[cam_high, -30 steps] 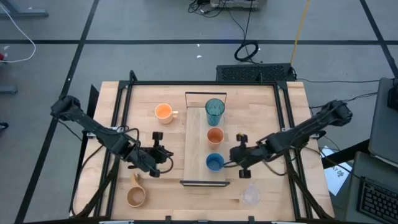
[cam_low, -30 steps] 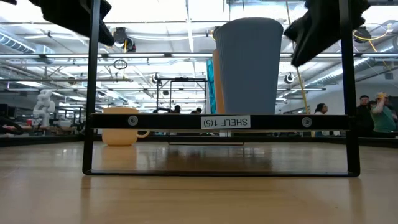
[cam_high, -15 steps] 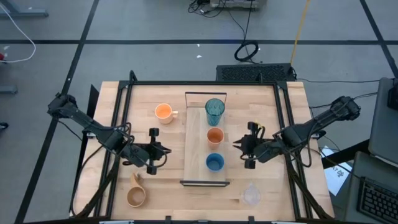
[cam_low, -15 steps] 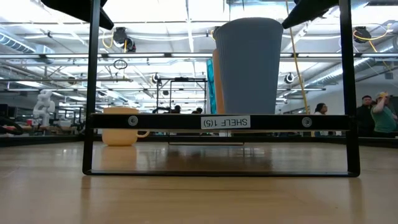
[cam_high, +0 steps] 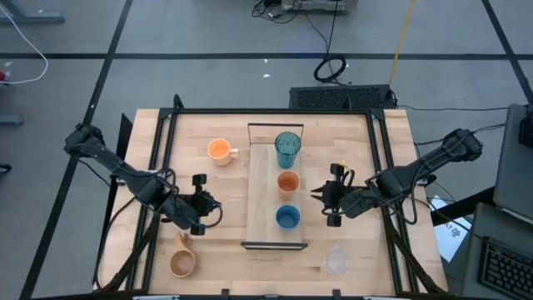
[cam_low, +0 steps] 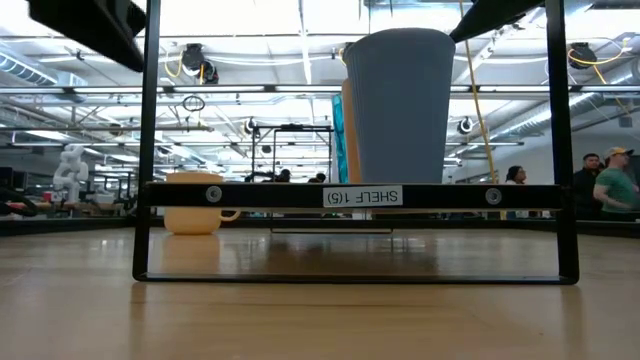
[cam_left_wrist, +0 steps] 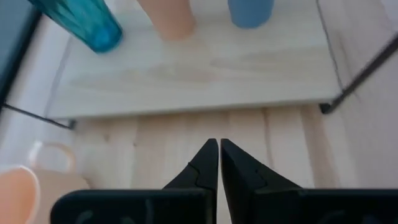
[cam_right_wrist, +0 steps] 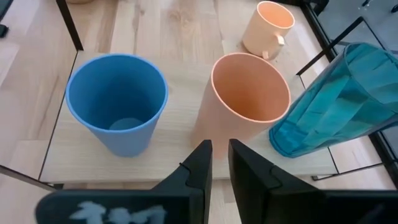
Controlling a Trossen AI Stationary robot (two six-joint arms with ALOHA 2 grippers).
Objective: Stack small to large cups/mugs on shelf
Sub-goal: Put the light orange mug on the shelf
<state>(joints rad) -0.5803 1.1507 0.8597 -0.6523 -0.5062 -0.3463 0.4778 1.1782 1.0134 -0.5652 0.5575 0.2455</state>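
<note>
We see three cups [cam_high: 287, 182] lined up on the shelf [cam_high: 264, 196] by size, so both empty grippers, left [cam_high: 202, 202] and right [cam_high: 331, 197], wait closed beside it.

The wooden surface [cam_high: 358, 137] stands on a grey floor [cam_high: 208, 33] crossed by dark lines. A coiled black cable [cam_high: 331, 68] lies on that floor beyond the far edge, near a yellow cord [cam_high: 402, 33]. A keyboard [cam_high: 503, 267] sits off the right corner. In the room behind, a person in a green top [cam_low: 612, 188] stands at the right, under ceiling lights [cam_low: 300, 15].
</note>
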